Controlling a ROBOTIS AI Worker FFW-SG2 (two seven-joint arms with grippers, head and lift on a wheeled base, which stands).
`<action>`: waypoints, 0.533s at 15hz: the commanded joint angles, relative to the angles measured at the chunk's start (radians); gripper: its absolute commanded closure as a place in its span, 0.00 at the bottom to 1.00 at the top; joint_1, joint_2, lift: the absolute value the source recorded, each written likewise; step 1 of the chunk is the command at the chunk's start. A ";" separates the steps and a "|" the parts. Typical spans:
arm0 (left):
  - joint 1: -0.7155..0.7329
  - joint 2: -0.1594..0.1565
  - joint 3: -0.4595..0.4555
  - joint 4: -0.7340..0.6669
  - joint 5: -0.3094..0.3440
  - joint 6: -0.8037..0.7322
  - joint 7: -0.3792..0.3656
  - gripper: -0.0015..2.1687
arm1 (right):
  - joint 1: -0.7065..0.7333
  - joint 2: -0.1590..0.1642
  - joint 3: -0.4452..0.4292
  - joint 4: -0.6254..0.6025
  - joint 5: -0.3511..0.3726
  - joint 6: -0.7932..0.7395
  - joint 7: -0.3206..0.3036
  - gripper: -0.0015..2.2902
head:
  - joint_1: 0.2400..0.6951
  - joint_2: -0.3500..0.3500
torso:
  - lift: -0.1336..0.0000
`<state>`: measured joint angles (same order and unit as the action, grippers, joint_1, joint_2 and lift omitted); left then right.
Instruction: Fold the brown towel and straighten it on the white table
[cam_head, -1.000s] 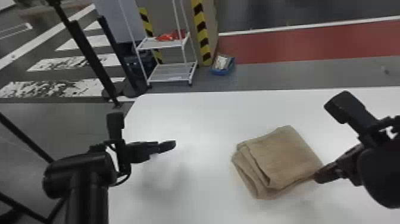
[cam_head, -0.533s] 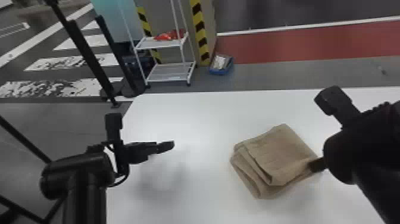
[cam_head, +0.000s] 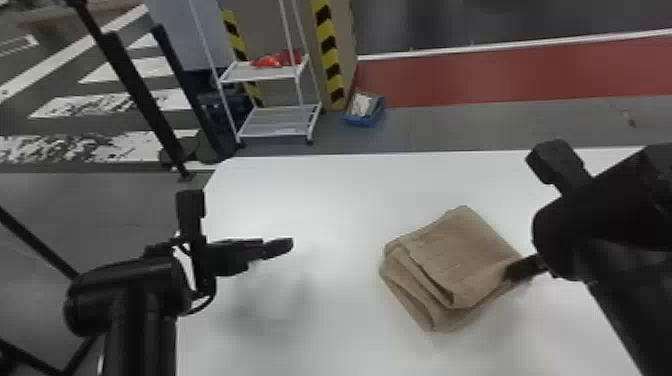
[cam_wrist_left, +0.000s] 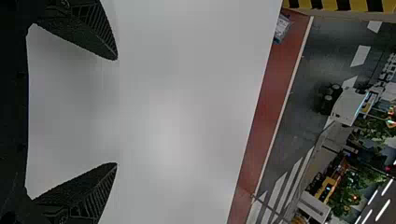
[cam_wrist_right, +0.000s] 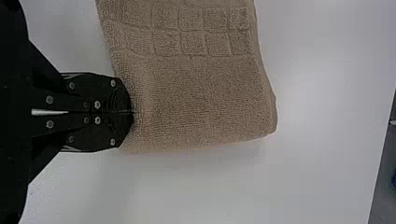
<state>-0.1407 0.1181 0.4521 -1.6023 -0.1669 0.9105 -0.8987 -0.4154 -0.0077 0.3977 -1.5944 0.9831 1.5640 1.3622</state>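
Head view: blue bin (cam_head: 359, 121) beyond the table (cam_head: 320, 200) holds whitish material (cam_head: 361, 104).

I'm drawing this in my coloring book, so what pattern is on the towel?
Raised squares in rows on the towel, clearest in the right wrist view.

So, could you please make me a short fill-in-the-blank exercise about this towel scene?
The towel lies ____, not spread out.
The colour of the table is ____.
The gripper at the towel's edge is the robot's ____ one.
The left gripper is not shut but ____.
Missing words: folded; white; right; open.
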 joint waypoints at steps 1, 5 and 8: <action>0.003 -0.002 -0.006 -0.001 0.007 0.000 0.000 0.03 | 0.006 0.009 -0.066 -0.013 -0.020 0.008 0.005 0.91 | 1.00 0.88 | 0.07; 0.004 -0.003 -0.026 -0.001 0.012 0.000 0.004 0.04 | 0.063 0.009 -0.166 -0.202 -0.050 0.008 0.005 0.91 | 1.00 0.85 | 0.07; 0.004 -0.011 -0.041 -0.010 0.020 0.012 0.006 0.04 | 0.086 0.009 -0.255 -0.323 -0.054 0.008 0.005 0.79 | 1.00 0.83 | 0.07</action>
<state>-0.1363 0.1121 0.4189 -1.6074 -0.1528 0.9164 -0.8939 -0.3420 0.0001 0.1901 -1.8558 0.9322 1.5640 1.3622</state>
